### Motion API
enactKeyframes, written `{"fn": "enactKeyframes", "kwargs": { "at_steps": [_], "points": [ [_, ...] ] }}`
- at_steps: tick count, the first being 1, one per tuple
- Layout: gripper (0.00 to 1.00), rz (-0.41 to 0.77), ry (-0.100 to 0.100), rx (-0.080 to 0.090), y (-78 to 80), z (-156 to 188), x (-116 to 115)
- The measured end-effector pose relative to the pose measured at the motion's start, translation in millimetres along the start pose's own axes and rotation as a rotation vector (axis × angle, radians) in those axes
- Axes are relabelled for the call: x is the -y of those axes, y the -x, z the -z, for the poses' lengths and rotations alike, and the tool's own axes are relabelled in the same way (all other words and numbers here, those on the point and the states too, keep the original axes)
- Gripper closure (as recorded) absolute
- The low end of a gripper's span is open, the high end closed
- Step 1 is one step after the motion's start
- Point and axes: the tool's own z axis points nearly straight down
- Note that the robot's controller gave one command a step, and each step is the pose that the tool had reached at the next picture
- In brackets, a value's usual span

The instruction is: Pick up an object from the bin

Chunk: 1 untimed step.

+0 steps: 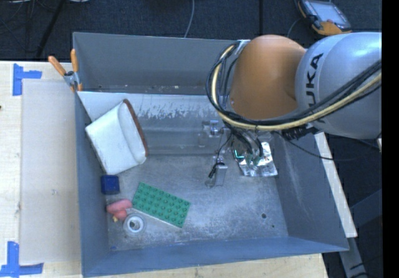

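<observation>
Near bin (156, 77) centre, your gripper (232, 166) hung beside a crumpled silvery wrapper (262, 163); jaw opening could not be told. Closing off-centre, you risked merely nudging it aside.

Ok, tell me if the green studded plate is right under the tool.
No, the green studded plate lies apart, left of the tool.

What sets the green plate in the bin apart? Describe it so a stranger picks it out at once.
Start at the grey bin and look to its lower-left corner, where small things cluster. The green plate lies flat there, right of a pink lump, a blue cube and a silvery ring. It alone is green, rectangular and covered in studs.
</observation>
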Motion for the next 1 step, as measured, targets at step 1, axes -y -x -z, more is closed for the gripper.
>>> {"fn": "enactKeyframes", "kwargs": {
  "at_steps": [1],
  "points": [
    [0.0,0.107,0.0,-0.002,-46.4,-110.2,-72.4]
  ]
}}
